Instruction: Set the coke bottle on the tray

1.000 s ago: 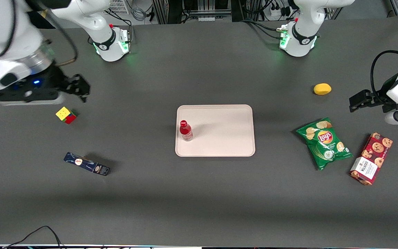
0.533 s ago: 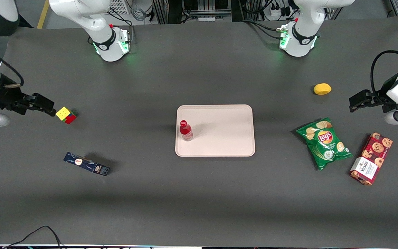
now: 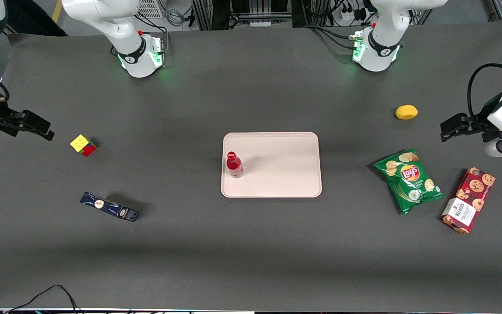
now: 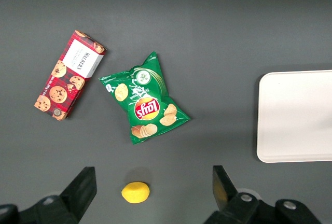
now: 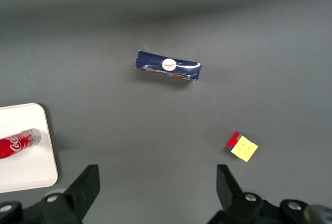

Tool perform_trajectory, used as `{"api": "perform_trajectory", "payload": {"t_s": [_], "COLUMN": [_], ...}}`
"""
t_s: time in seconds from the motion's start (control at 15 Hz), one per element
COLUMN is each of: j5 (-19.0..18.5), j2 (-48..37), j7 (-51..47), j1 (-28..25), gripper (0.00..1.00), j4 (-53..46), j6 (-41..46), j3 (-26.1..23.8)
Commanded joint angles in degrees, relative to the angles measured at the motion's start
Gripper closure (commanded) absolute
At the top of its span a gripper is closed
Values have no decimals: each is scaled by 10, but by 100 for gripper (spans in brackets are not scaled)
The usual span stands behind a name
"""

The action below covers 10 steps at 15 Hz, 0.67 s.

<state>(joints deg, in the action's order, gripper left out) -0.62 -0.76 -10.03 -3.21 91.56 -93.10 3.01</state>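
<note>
The coke bottle is small and red with a red cap. It stands upright on the pale pink tray, near the tray's edge that faces the working arm's end of the table. In the right wrist view the bottle shows on a corner of the tray. My right gripper is open and empty, well away from the tray at the working arm's end of the table, beside the Rubik's cube. In its wrist view the gripper hangs over bare table.
A Rubik's cube and a dark blue box lie toward the working arm's end. A green chips bag, a red cookie box and a yellow lemon lie toward the parked arm's end.
My right gripper has drawn away from the tray toward the working arm's end of the table, past the Rubik's cube. The bottle and tray have not moved.
</note>
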Motion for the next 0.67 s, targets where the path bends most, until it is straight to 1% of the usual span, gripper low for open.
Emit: {"api": "perform_trajectory", "payload": {"t_s": [0.0,0.13,0.33,0.6], "j5": [34,31,31,31], "j2": [-9,-7,-6,-6], "j7": [18,23,54,55], "j1": [10,9,10,10], "gripper": [0,0,0,0], "j4": [14,13,12,12], "j6": [-12,-12,-12,-9], "j3": [8,8,9,9]}}
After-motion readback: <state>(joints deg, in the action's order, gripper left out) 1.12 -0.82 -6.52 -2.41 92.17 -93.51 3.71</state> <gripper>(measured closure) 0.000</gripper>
